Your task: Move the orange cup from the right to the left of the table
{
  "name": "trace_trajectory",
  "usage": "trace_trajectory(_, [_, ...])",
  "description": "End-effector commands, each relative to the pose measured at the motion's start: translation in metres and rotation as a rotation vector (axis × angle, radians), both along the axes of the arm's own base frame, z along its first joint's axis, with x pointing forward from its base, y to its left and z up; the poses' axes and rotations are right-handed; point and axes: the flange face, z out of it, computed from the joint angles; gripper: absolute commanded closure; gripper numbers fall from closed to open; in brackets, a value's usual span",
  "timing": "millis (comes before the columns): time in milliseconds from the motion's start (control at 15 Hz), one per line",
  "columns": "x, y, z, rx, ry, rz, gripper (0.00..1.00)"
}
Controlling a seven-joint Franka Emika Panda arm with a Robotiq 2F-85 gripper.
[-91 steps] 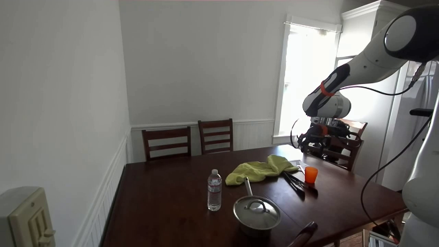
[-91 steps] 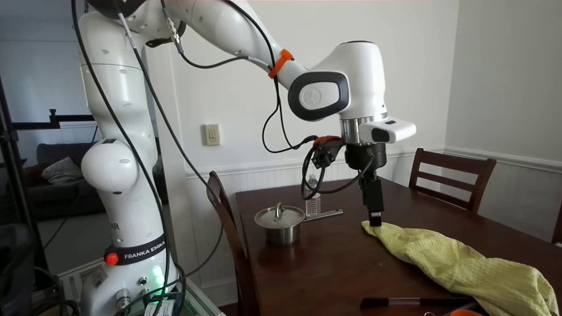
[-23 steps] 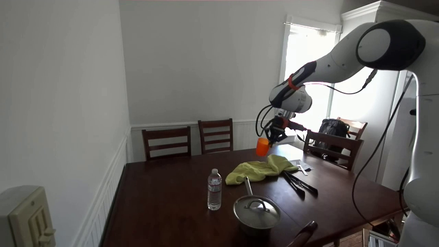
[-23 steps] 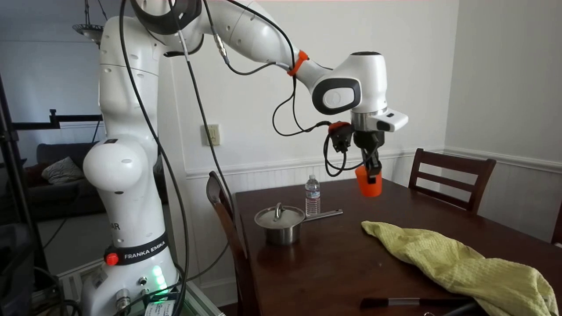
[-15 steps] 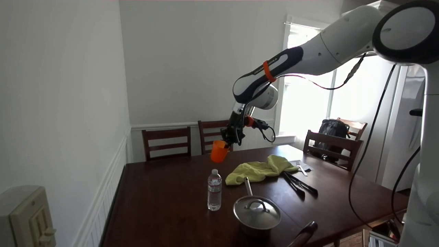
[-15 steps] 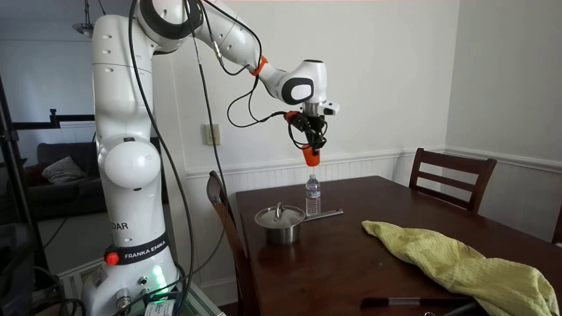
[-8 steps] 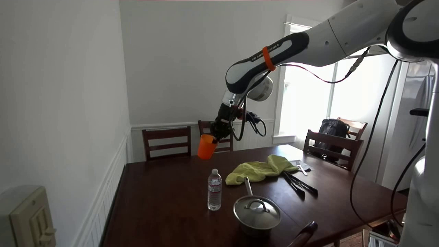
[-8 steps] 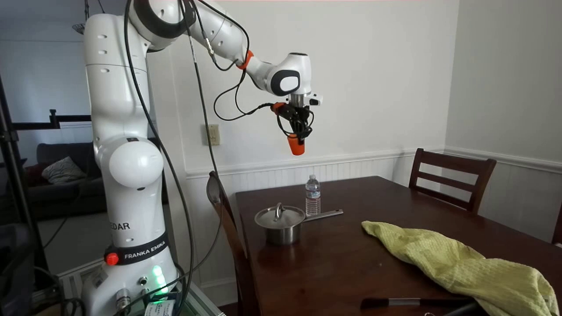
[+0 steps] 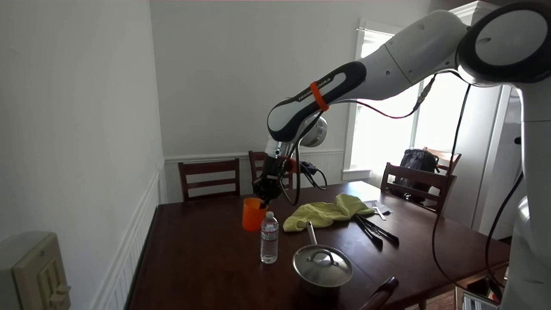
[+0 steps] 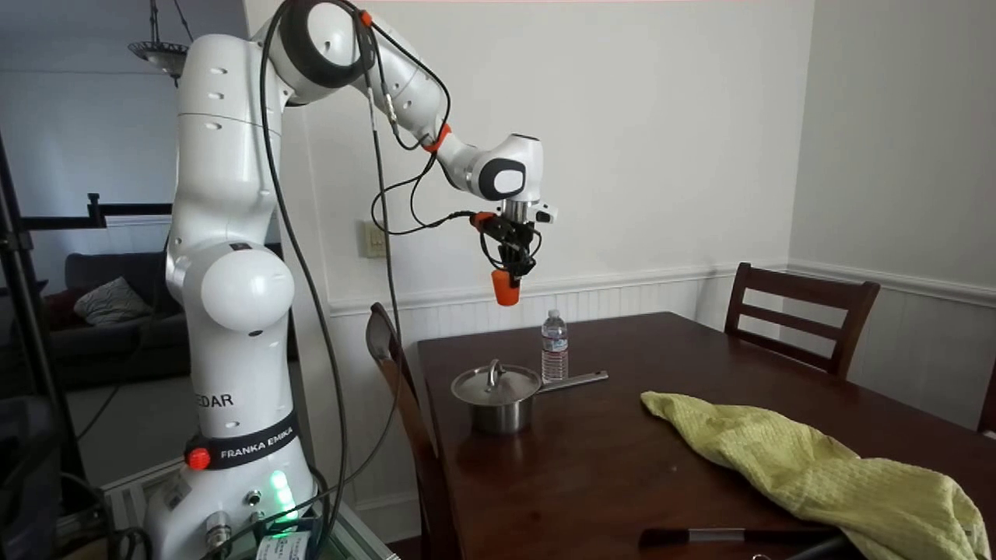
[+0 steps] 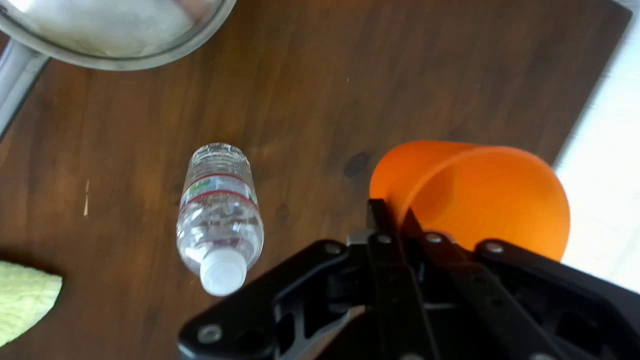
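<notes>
While the gripper (image 11: 395,218), nearly closed, pinches the orange cup (image 11: 490,195) by its rim, off the table (image 11: 310,100) and right of centre in the wrist view, carry looks mostly done; next likely wants lowering clear of the bottle (image 11: 220,220), then release.

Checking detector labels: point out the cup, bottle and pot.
Cup (image 11: 482,200): wrist view, on its inside surface.
Bottle (image 9: 269,235): an exterior view, on its label.
Pot (image 10: 500,414): an exterior view, on its side wall, below the lid.
</notes>
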Motion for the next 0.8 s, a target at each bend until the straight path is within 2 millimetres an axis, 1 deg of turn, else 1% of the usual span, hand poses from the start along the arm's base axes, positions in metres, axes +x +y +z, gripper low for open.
trace_trajectory(0, [0.014, 0.023, -0.044, -0.049, 0.098, -0.006, 0.99])
trace_trajectory(200, [0.023, 0.04, -0.069, -0.152, 0.116, -0.005, 0.99])
trace_trajectory(400, [0.026, 0.046, -0.094, -0.218, 0.12, -0.015, 0.99])
trace_trajectory(667, [0.029, 0.05, -0.128, -0.143, 0.084, -0.059, 0.99])
trace_trajectory(733, [0.03, 0.047, -0.137, -0.119, 0.065, -0.076, 0.99])
